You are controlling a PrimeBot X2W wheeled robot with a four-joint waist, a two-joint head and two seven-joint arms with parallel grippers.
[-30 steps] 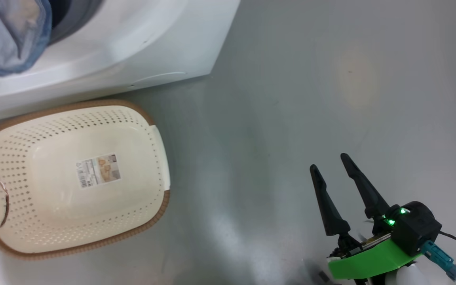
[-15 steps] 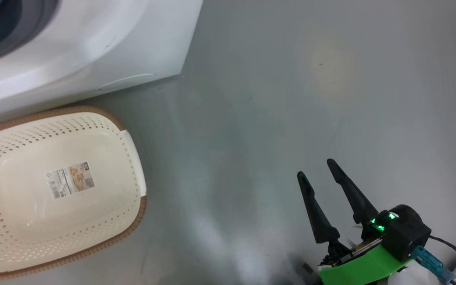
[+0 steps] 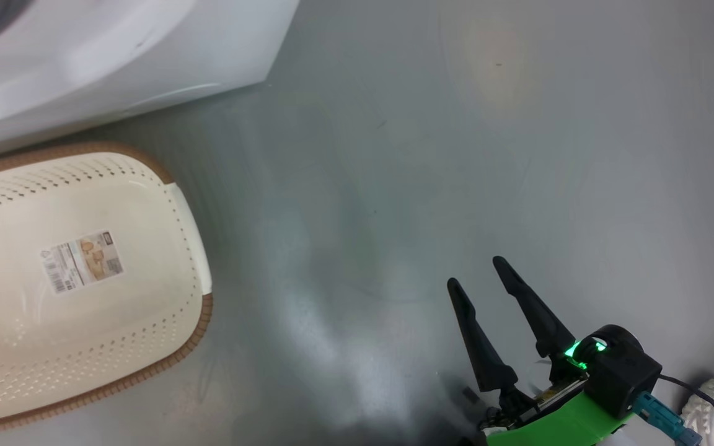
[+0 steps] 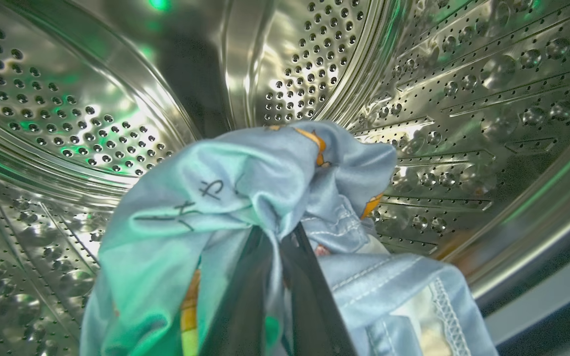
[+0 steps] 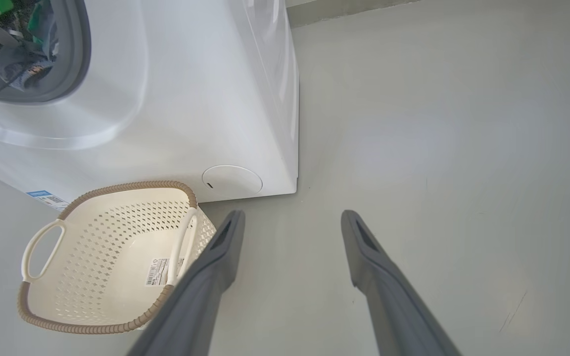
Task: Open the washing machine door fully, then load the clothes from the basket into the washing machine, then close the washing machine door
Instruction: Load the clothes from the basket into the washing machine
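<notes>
In the left wrist view my left gripper [image 4: 280, 233] is shut on the clothes [image 4: 245, 178], a light blue bundle with orange print, held inside the steel perforated drum [image 4: 67, 99]. The white washing machine [image 3: 84, 62] fills the head view's upper left. Below it the cream basket [image 3: 146, 162] stands on the floor with just a label sticker inside. My right gripper [image 3: 476, 271] hovers open over bare floor at the lower right. Its fingers [image 5: 215, 257] point past the basket [image 5: 117, 187] toward the washing machine [image 5: 191, 99]. The washing machine door is out of view.
Grey floor spreads right of the machine. A round cover [image 5: 232, 179] sits low on the washer's front, and a blue label [image 5: 42, 194] beside the basket. My left arm [image 5: 18, 64] reaches through the grey gasket [image 5: 79, 59]. A white ribbed thing [image 3: 713, 402] lies at the lower right.
The head camera has shifted, sliding machine and basket leftward. The clothes seen at the machine's opening a second ago have left that view. My right gripper stays open.
</notes>
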